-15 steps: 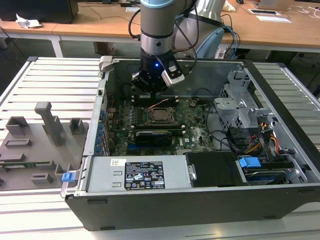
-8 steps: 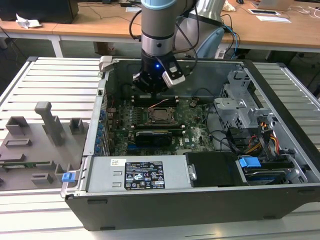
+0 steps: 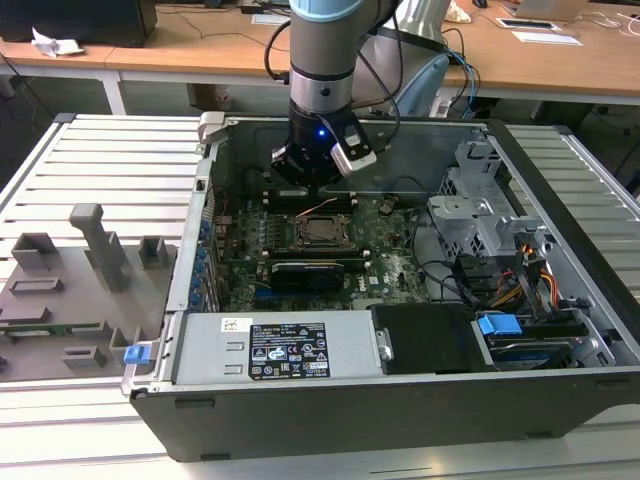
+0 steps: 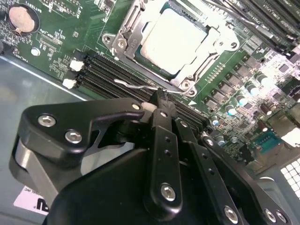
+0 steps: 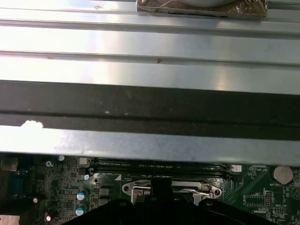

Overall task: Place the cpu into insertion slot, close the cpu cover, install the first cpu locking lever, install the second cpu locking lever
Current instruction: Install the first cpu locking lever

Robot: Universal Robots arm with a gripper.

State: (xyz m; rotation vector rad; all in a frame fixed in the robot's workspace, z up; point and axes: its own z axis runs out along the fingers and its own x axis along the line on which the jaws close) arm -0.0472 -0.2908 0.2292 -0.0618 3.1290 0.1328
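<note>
An open computer case [image 3: 560, 300] is set on a slatted bench [image 3: 100, 170]. The gripper [image 4: 161, 101] is lowered beside the insertion slot [image 4: 140, 28], fingers [image 4: 164, 117] pinched together at a wire locking lever [image 4: 136, 86]. The cpu [image 4: 176, 40] is seated under the cpu cover [image 4: 129, 35].

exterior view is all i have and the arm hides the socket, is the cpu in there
Observer: Yes. In the second wrist view the cpu lies flat, its pale face showing through the cut-out of the cpu cover.
Operator: cover down or up
Observer: Down. Its silver frame lies level around the chip's edges.
Operator: where's the tool tip then
Observer: The gripper is right at a thin wire locking lever that runs along the socket's side, next to the memory slots.
Operator: lever latched?
Observer: I cannot tell; its end is hidden behind the gripper.
</note>
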